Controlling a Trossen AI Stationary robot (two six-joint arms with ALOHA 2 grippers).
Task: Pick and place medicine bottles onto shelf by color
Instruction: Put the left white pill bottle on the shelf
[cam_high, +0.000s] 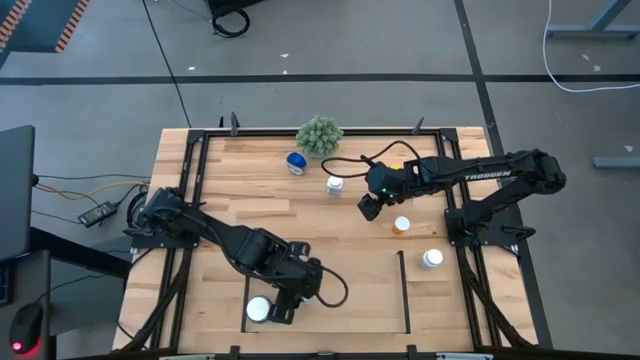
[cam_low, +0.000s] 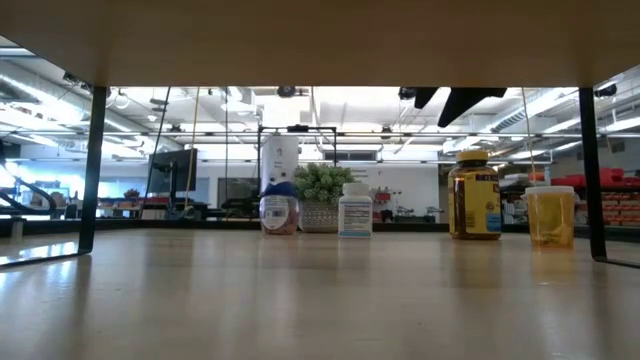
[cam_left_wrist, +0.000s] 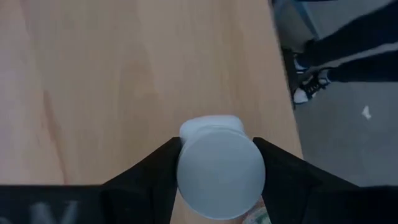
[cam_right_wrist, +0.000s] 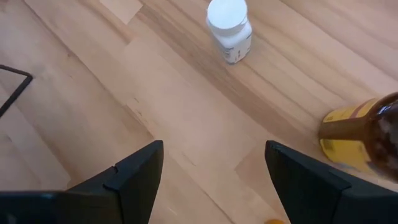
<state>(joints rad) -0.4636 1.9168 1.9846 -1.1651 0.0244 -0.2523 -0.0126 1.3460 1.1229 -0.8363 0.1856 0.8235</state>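
Observation:
My left gripper (cam_high: 275, 305) is shut on a white-capped bottle (cam_high: 258, 309), right of another white-capped bottle by the left black strip (cam_high: 249, 288) of the shelf bay near the table's near edge. My right gripper (cam_high: 372, 206) is open and empty above the table's far middle; it also shows in the right wrist view (cam_right_wrist: 211, 180). Near it stand a white bottle (cam_high: 335, 185), the amber bottle (cam_right_wrist: 367, 134) and a small yellow bottle (cam_high: 402, 224). A blue bottle (cam_high: 296, 162) stands farther left. Another white-capped bottle (cam_high: 432, 259) stands right of the bay. My left gripper has the white bottle's cap (cam_left_wrist: 221, 177) between its two fingers (cam_left_wrist: 155, 177), which come from above and point down. The bottle is upright, its body (cam_left_wrist: 211, 126) showing beyond the cap. Its base is clear of the table.
A green spiky plant ball (cam_high: 319, 135) stands at the far edge. The bay's right strip (cam_high: 404, 290) runs toward the near edge. A black frame (cam_high: 300, 133) rims the table. A person's legs (cam_left_wrist: 336, 50) show beyond the table edge.

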